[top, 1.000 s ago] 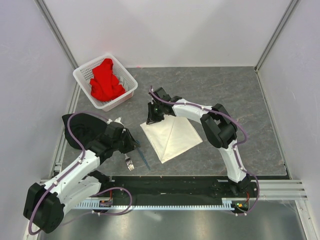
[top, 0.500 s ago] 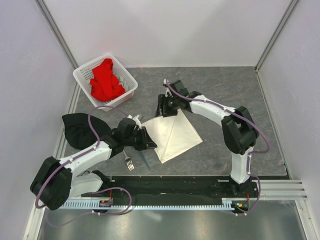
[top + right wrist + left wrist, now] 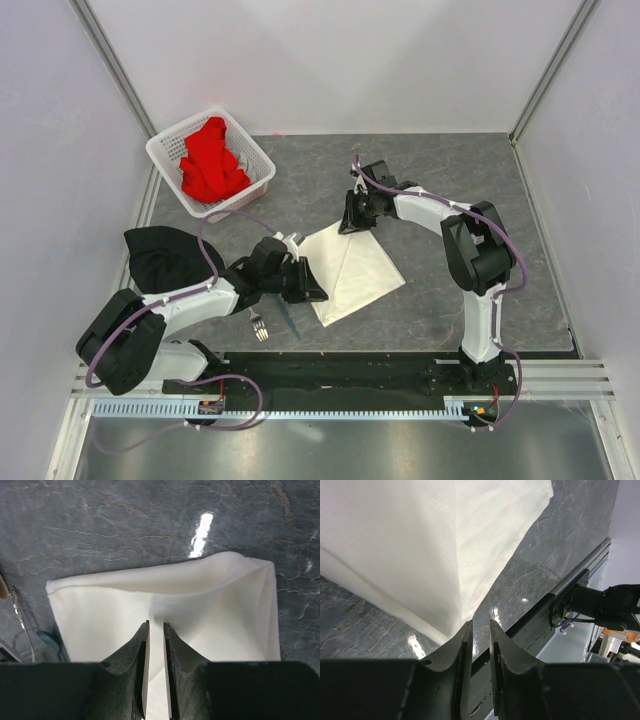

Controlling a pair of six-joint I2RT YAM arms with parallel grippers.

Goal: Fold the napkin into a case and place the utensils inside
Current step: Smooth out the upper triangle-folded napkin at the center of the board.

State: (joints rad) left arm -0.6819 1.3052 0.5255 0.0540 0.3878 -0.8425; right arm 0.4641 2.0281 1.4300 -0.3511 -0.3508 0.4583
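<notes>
View from above a grey bench [image 3: 450, 180] with two white-and-black robot arms. A cream napkin [image 3: 355, 268], folded flat into a four-cornered shape with a crease down its middle, lies near the centre of the bench, a little toward the near edge.

The left gripper [image 3: 316, 292] sits low at the napkin's near left edge. In its wrist view the fingers [image 3: 465, 645] stand a narrow gap apart, with bare bench showing between them. The napkin's corner is just beside one fingertip.

The right gripper [image 3: 351, 224] sits at the napkin's far corner. In its wrist view the fingers [image 3: 143, 645] are close together over the cloth and white fabric fills the slit between them. Whether they pinch a layer cannot be told.

A silver fork [image 3: 258, 324] and a blue spoon [image 3: 289, 318] lie side by side near the near edge, left of the napkin and apart from it.

A black cloth [image 3: 158, 258] is bunched at the left edge. A white perforated basket [image 3: 165, 148] at the far left corner holds a red cloth [image 3: 208, 160].
</notes>
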